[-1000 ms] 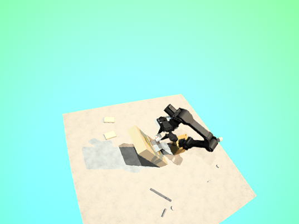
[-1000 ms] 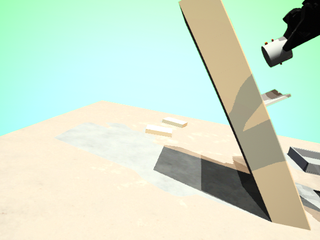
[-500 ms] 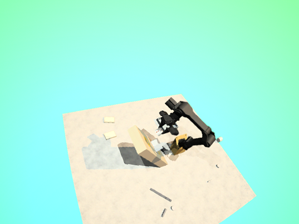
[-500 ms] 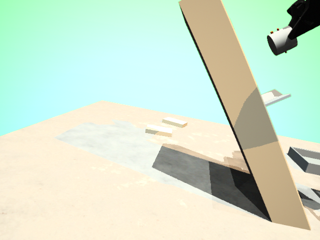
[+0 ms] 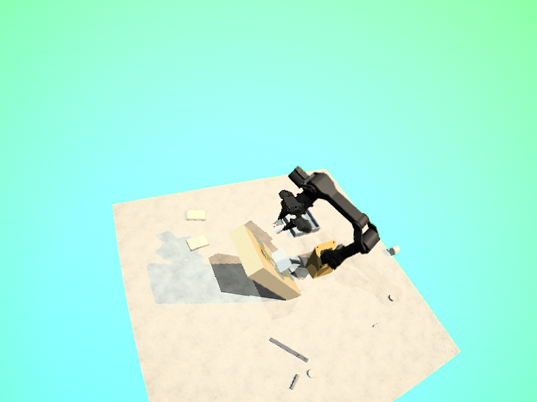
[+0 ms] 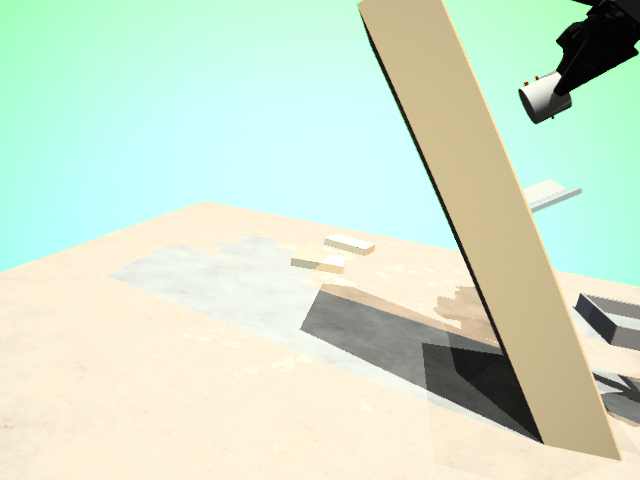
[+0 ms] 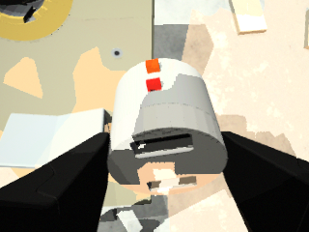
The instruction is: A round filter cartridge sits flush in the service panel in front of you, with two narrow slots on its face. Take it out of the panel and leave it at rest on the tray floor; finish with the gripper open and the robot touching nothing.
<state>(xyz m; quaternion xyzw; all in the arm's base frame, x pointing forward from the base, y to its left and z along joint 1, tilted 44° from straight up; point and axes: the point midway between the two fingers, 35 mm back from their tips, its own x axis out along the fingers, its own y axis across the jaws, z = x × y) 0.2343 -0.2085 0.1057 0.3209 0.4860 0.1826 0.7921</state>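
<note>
While cartridge (image 5: 277,228) (image 6: 543,99) (image 7: 166,116) hangs clear of panel (image 5: 269,266) (image 6: 480,206) (image 7: 116,29), end effector (image 5: 285,225) (image 6: 560,85) (image 7: 165,142) clamped on its sides w/ slots facing back, carry level over tray (image 5: 314,222) (image 6: 615,335) (walls look low), lower slowly, release only after floor contact, approx. centred.

Your backdrop is a plain gradient (image 5: 279,64) (image 6: 206,103), green at the corners, pale cyan toward the middle. Below it you get a beige, faintly mottled ground slab (image 5: 214,358) (image 6: 129,387) (image 7: 270,82), straight-edged, cyan past its edges. Light is bright; you see hard-edged dark shadows plus paler grey patches across the slab.
</note>
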